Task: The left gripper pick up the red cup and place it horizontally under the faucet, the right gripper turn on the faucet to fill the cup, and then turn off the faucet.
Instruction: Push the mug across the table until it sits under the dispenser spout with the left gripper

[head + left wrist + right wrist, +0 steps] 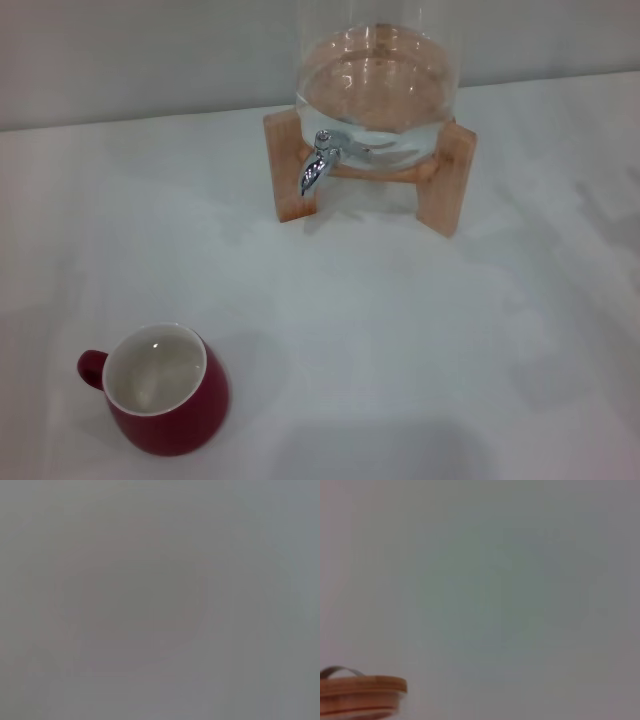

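Note:
The red cup [165, 391] stands upright on the white table at the front left, its white inside showing and its small handle pointing left. The faucet [317, 167], a chrome spigot with a down-curved spout, sticks out of the front of a clear glass jar [378, 85] at the back centre. The cup is well in front of and left of the spout. Neither gripper shows in any view. The left wrist view shows only a blank grey surface.
The jar rests on a wooden stand [446, 186] with legs at left and right. A round wooden lid with a metal handle [360, 693] shows in the right wrist view. The white table [420, 350] ends at a pale wall behind the jar.

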